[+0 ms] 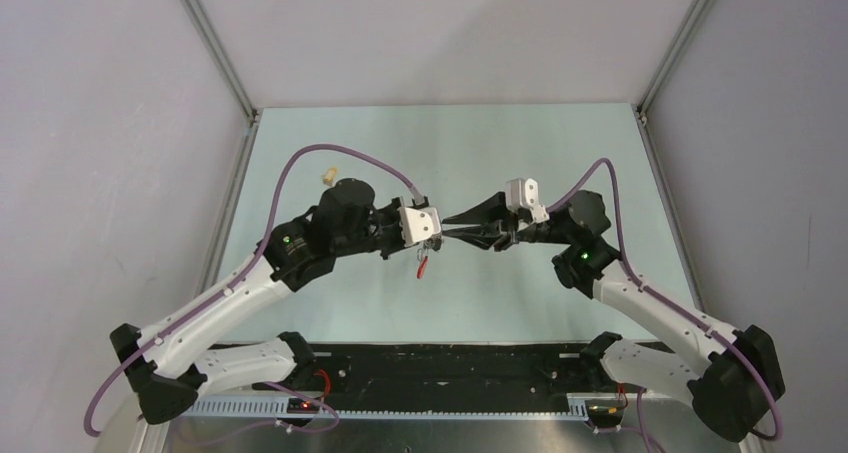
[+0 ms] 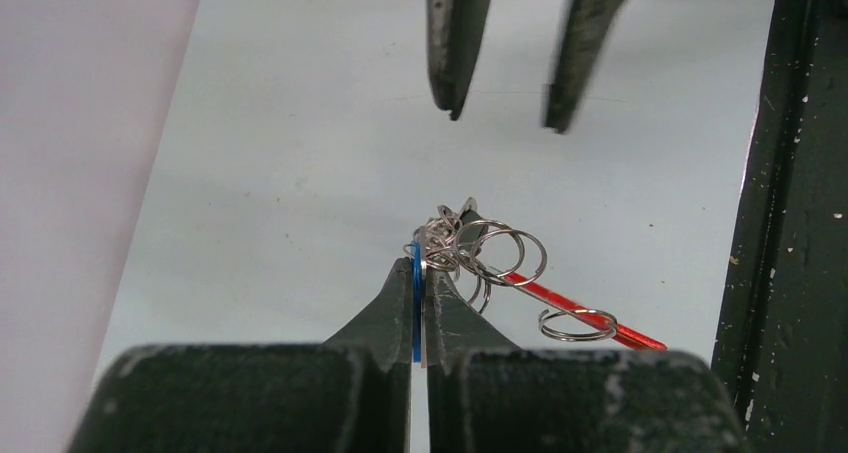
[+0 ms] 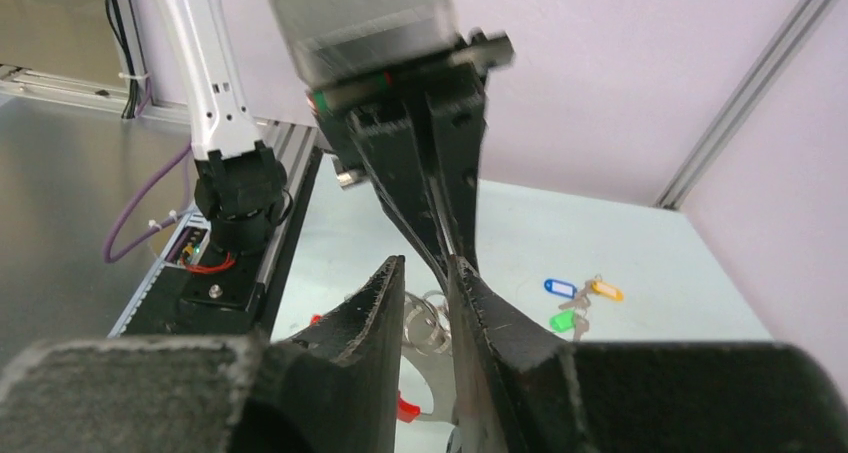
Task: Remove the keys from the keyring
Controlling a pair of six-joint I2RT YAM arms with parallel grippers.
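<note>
keys (image 2: 424, 291) sit clenched flat in my left pincer (image 2: 418, 263), a blue tag (image 2: 415, 313) and a silver blade pressed between the pads, held up over the table (image 2: 300, 173). beyond the tips the bunch fans into several thin loops (image 2: 468, 260), and the ring (image 2: 578, 324) hangs lower with its red strap (image 2: 640, 338) trailing off to one side. my right pincer (image 2: 505, 115) hovers just past the loops, released, nothing between its fingers, apart from the metal. as i judge it, the step in hand is to catch the ring with the right while the left anchors the keys. trouble lies in the tangle: the loops overlap, so i could nip a small loop or the strap instead of the ring and only drag the whole bunch. pulling hard against my left grip could slide the smooth tag out, dropping everything. closing in too far, my right tips could strike my left tips, since they stand nearly nose to nose. a dropped bunch might also land by the other cluster (image 3: 578, 303) and muddle which is which.
</note>
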